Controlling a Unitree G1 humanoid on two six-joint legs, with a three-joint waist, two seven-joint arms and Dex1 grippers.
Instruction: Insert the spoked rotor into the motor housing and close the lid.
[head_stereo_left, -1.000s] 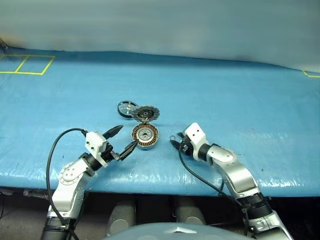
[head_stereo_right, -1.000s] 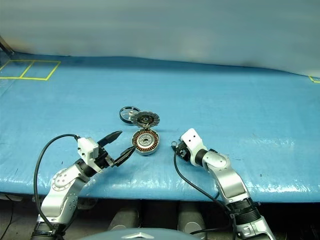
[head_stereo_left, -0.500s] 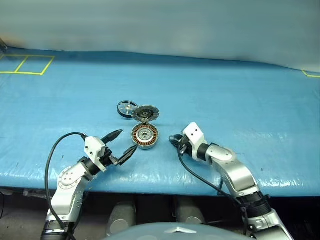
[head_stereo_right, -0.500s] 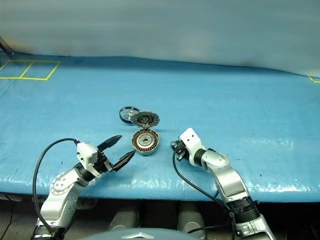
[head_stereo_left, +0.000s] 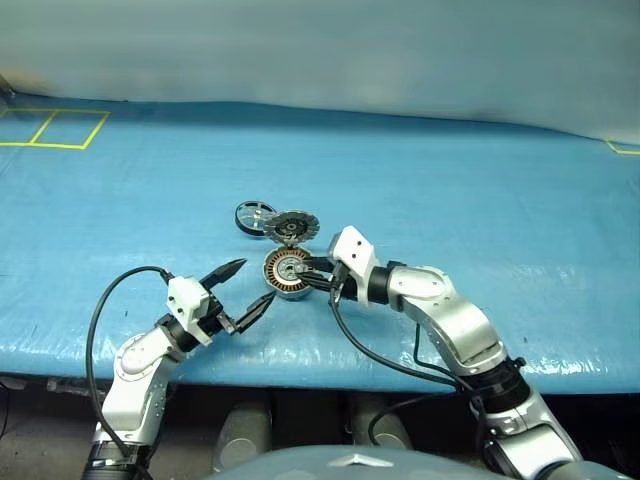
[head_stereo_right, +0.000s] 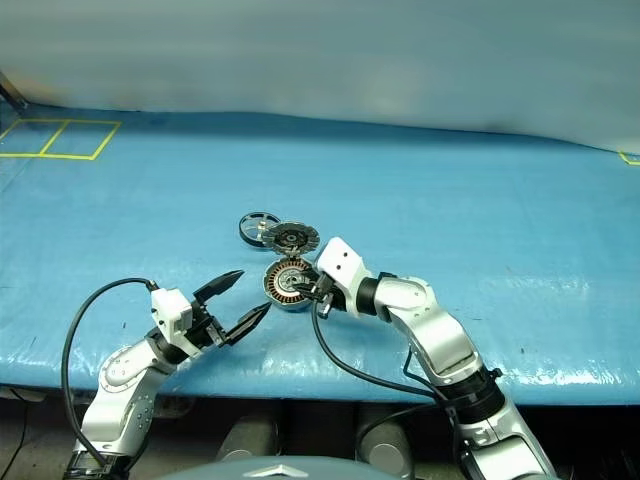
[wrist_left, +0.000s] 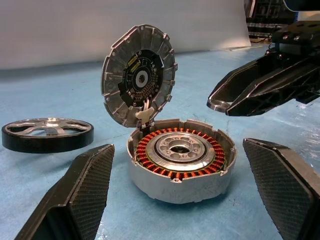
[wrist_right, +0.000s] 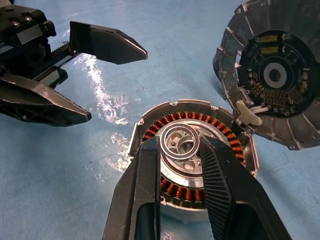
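The motor housing (head_stereo_left: 288, 272) sits on the blue table, its copper windings showing. Its hinged lid (wrist_left: 139, 75) stands open and upright behind it, dark segmented face toward me. On the table beyond, to the left, lies the spoked rotor (head_stereo_left: 254, 214), a flat black ring. My right gripper (wrist_right: 180, 142) hovers just over the housing's centre, shut on a small silver ring (wrist_left: 218, 105). My left gripper (head_stereo_left: 255, 280) is open at the housing's near left, level with it, fingers (wrist_left: 75, 195) either side of it and apart from it.
The blue table cover (head_stereo_left: 450, 180) stretches wide to the right and back. Yellow tape squares (head_stereo_left: 50, 128) mark the far left corner. The table's front edge runs just below both arms. A black cable (head_stereo_left: 95, 320) loops off the left wrist.
My right gripper has swung left and up from the table right of the housing to above its centre, and its jaws have narrowed. The left gripper stayed open in place.
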